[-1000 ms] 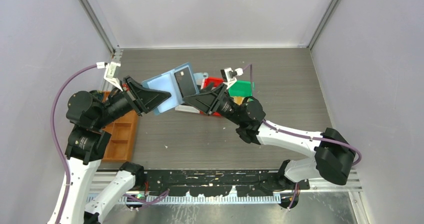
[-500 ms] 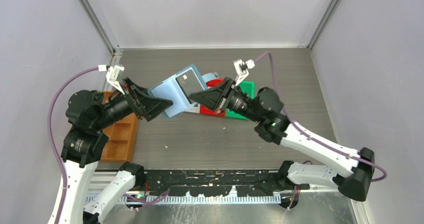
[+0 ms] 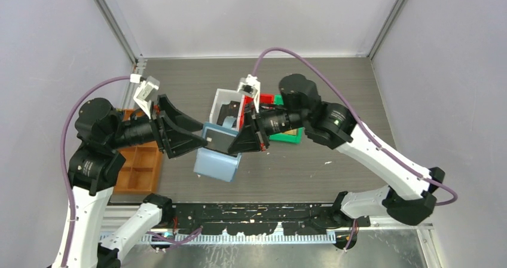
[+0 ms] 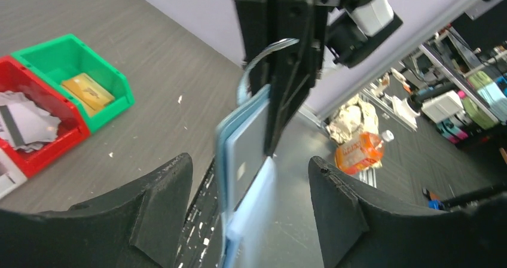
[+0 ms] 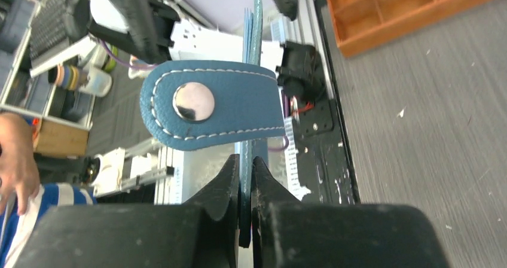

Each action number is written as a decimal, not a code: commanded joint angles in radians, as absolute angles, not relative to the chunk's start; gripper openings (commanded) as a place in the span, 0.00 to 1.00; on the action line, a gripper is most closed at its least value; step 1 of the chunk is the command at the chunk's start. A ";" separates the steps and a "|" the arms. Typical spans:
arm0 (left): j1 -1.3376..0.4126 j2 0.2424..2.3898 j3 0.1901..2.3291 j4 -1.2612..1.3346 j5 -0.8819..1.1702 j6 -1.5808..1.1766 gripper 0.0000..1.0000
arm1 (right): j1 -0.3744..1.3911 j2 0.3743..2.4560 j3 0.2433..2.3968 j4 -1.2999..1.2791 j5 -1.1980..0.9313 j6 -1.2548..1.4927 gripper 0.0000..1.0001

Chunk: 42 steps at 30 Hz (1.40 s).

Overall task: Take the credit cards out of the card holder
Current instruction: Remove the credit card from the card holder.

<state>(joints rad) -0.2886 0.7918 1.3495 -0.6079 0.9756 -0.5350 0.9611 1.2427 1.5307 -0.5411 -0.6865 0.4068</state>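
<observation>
The blue card holder (image 3: 216, 159) hangs open above the table, paler blue inside, with a dark credit card (image 3: 222, 141) showing in a slot. My right gripper (image 3: 235, 148) is shut on the holder's right edge. In the right wrist view the jaws (image 5: 245, 167) pinch that thin blue edge just below the tab with its snap button (image 5: 193, 101). My left gripper (image 3: 202, 134) is open. The holder (image 4: 244, 160) hangs between its fingers (image 4: 160, 205) and touches neither. A gold card (image 4: 88, 91) lies in the green bin (image 4: 42, 51).
White bin (image 3: 219, 96), red bin (image 4: 57, 141) with a crumpled whitish packet (image 4: 23, 117), and the green bin stand at mid-table behind the grippers. The orange-brown compartment tray (image 3: 140, 163) sits at the left, under the left arm. The table's black front rail (image 3: 251, 211) runs below the holder.
The left gripper opened and let go of the holder. The right gripper shut on it and brought it nearer and lower, where it now hangs down. The right arm swung up over the bins.
</observation>
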 commanded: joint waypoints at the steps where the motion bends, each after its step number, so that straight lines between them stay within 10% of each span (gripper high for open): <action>1: -0.290 0.769 1.319 -0.617 1.092 -0.491 0.69 | 0.965 1.299 1.681 -0.772 -0.805 0.272 0.01; 18: -0.292 0.854 1.256 -0.652 1.223 -0.444 0.56 | 0.984 1.498 1.937 -1.010 -0.859 0.169 0.01; 26: -0.294 0.818 1.164 -0.543 1.219 -0.505 0.10 | 0.986 1.542 1.947 -0.932 -0.867 0.180 0.16; 33: -0.294 0.776 1.161 -0.384 1.116 -0.600 0.00 | 0.854 1.256 1.338 0.023 -0.823 0.705 0.47; 42: -0.293 0.745 1.114 -0.214 0.999 -0.745 0.00 | 0.836 1.102 0.909 0.816 -0.586 1.176 0.33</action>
